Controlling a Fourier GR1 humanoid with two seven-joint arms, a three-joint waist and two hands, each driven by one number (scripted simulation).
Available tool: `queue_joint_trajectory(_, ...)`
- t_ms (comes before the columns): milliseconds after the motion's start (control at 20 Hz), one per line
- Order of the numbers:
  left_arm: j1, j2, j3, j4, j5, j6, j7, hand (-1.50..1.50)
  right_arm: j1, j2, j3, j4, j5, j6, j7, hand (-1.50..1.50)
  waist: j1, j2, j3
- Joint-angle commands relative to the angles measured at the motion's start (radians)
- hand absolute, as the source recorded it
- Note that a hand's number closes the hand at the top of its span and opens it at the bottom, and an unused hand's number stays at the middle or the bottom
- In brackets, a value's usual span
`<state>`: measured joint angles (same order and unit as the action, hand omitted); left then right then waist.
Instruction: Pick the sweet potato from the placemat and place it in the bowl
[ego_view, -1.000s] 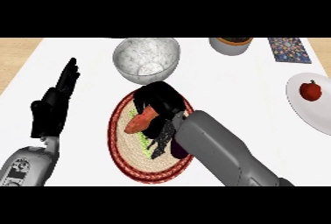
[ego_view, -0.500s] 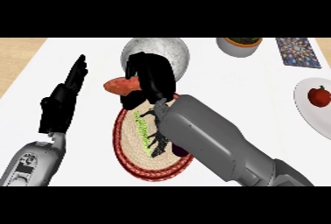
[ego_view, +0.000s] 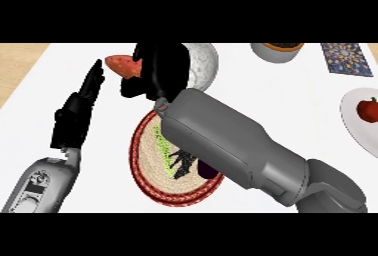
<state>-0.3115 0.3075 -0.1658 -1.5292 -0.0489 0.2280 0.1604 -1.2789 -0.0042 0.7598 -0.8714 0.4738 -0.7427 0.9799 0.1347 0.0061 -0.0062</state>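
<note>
Head view: the right hand (ego_view: 159, 70) is curled round the sweet potato (ego_view: 124, 65), whose orange end sticks out at the hand's left side. The speckled bowl (ego_view: 204, 61) lies just behind and right of that hand, the round woven placemat (ego_view: 148, 165) below it under the forearm. The left hand (ego_view: 77, 111) rests open, fingers straight, further left.
</note>
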Motion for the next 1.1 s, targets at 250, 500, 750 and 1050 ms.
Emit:
queue_joint_trajectory(250,-0.013,0.009,0.028,0.031,-0.007,-0.002,-0.021,0.00,-0.099,0.004,0.099,0.216,0.061,-0.183,0.150,1.50,-0.025,0.014,0.002)
queue_joint_trajectory(500,-0.010,-0.001,0.039,0.016,-0.007,0.010,-0.014,0.00,-0.078,0.004,0.118,0.391,0.088,-0.155,0.080,1.50,-0.041,0.020,0.003)
queue_joint_trajectory(750,-0.016,0.005,0.041,-0.003,-0.012,0.001,0.002,0.00,-0.091,0.004,0.148,0.482,0.104,-0.133,0.108,1.50,-0.037,0.017,0.004)
queue_joint_trajectory(1050,-0.017,-0.007,0.042,-0.005,-0.011,0.001,-0.009,0.00,-0.017,0.004,0.031,0.537,0.013,-0.259,-0.005,1.50,-0.024,0.035,0.006)
